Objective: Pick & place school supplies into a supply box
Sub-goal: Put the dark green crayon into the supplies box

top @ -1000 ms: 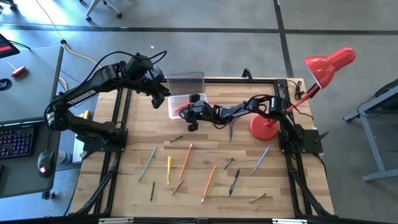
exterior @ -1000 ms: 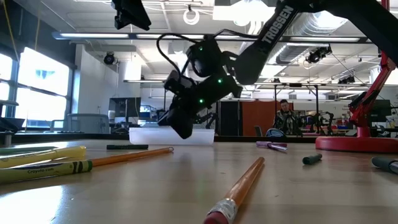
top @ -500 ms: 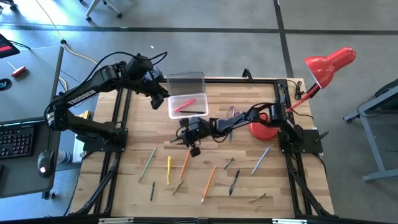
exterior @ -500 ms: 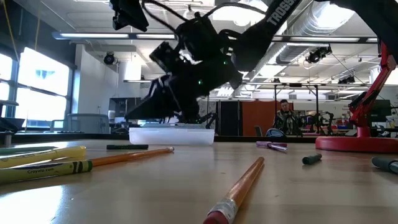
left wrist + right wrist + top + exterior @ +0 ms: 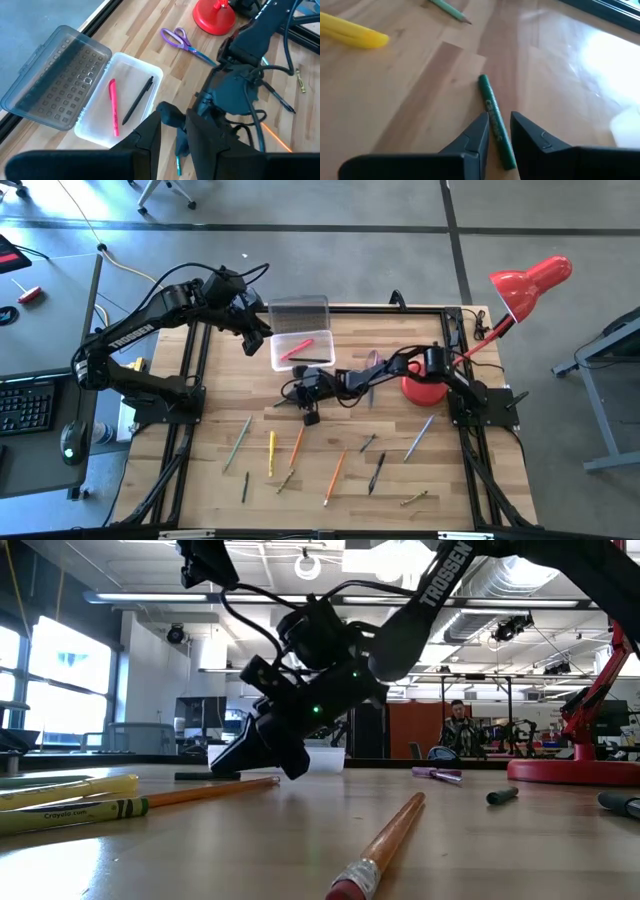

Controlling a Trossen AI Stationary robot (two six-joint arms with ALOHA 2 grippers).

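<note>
The supply box (image 5: 300, 351) stands with its lid (image 5: 298, 311) laid open on the far side. A pink-red marker (image 5: 113, 106) and a black pen (image 5: 137, 100) lie inside it. My right gripper (image 5: 499, 131) is open and low over the table, on the near side of the box. Its fingers stand on either side of a dark green pen (image 5: 494, 116) that lies flat on the wood (image 5: 284, 403). My left gripper (image 5: 173, 134) hangs open above the box's left end (image 5: 256, 340). The purple-handled scissors (image 5: 184, 41) lie right of the box.
The red lamp's base (image 5: 425, 385) stands by the right arm, with its head (image 5: 530, 280) beyond the table's right far corner. Scattered on the near half lie orange pencils (image 5: 298, 442), a green one, a yellow marker, a black pen (image 5: 377, 472) and a silver pen (image 5: 419, 436).
My right gripper has left the box, moved toward the table's near edge and come down to the table at the dark green pen. The marker and black pen now show uncovered in the box.
</note>
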